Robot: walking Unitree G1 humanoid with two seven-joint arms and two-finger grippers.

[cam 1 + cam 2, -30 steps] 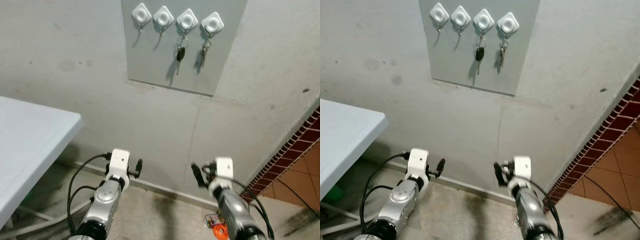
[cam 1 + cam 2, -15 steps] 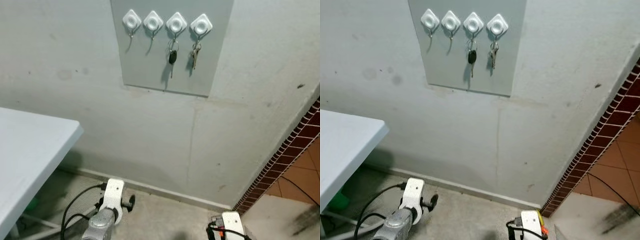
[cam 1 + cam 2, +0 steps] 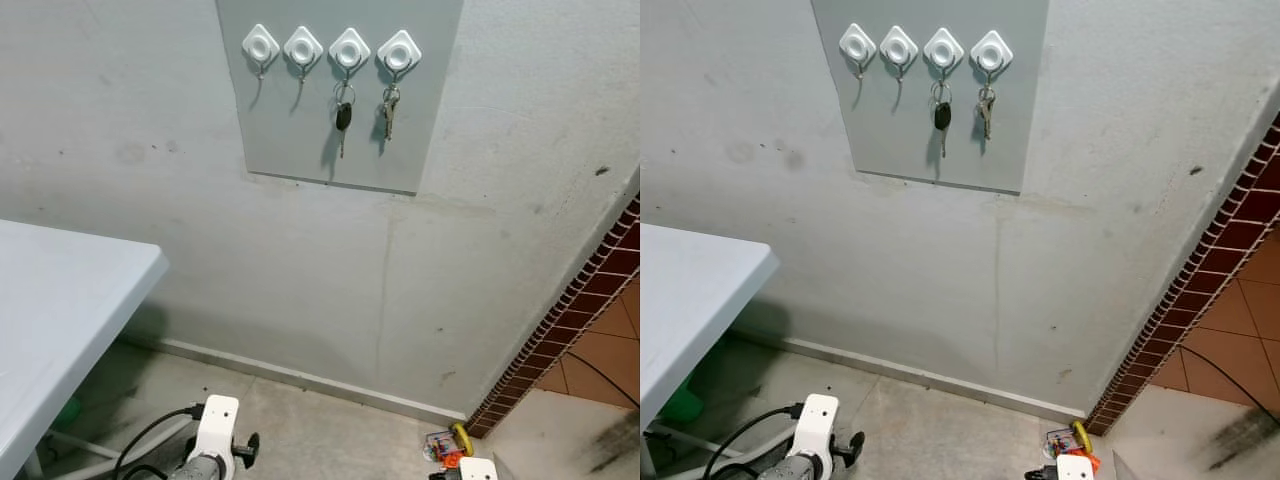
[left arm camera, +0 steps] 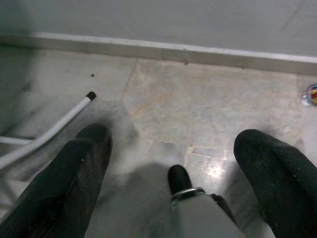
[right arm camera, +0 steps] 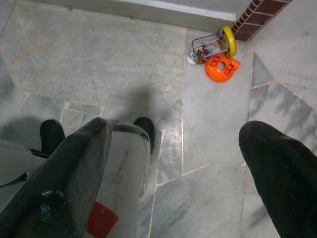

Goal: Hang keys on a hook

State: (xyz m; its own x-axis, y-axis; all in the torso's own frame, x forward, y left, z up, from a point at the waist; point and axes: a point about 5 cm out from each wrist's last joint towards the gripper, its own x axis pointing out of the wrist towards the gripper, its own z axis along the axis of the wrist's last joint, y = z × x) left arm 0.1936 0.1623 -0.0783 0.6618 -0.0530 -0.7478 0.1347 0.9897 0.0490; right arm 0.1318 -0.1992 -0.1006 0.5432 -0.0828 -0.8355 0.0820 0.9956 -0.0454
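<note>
Your left gripper (image 4: 173, 163) hangs low with its jaws spread wide, holding nothing, the floor (image 4: 198, 104) beyond them. Your right gripper (image 5: 173, 168) is likewise spread and empty, a toy (image 5: 218, 54) ahead on the floor. Far above both, four hooks (image 3: 329, 49); two key bunches (image 3: 343, 115) hang on the right pair.

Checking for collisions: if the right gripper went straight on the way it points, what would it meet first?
Probably the stone floor; the open right gripper points down at it. The toy lies off-line.
</note>
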